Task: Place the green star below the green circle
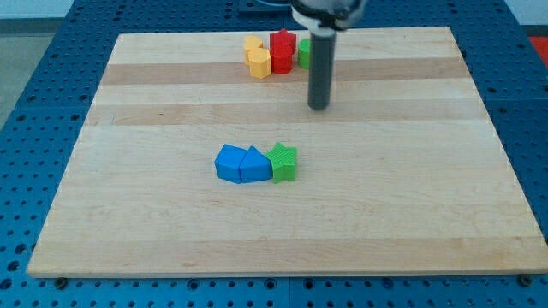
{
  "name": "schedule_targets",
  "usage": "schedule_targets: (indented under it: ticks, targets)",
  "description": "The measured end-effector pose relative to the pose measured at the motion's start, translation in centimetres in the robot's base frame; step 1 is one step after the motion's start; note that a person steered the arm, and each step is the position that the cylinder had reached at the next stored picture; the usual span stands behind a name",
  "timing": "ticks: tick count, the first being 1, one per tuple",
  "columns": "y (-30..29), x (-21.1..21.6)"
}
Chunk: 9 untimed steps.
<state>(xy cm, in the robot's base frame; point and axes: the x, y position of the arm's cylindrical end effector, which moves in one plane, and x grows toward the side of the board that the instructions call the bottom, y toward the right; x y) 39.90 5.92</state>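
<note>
The green star [283, 162] lies near the middle of the wooden board [154, 214], touching the right side of a blue block. The green circle [304, 53] sits near the view's top, partly hidden behind my rod. My tip [318, 107] rests on the board below the green circle and above and to the right of the green star, apart from both.
Two blue blocks [241, 164] sit side by side left of the green star. At the view's top are a yellow heart [252, 42], a yellow hexagon [259, 62], a red star [283, 39] and a red block [282, 60], left of the green circle.
</note>
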Motion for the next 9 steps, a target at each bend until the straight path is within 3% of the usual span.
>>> schedule_targets:
  ticks: [2,3,5,8,9]
  targets:
    - [1.4,11.5]
    - [-0.7,13.2]
    - [-4.4,12.9]
    - [-5.2,8.7]
    - [-6.8,11.1]
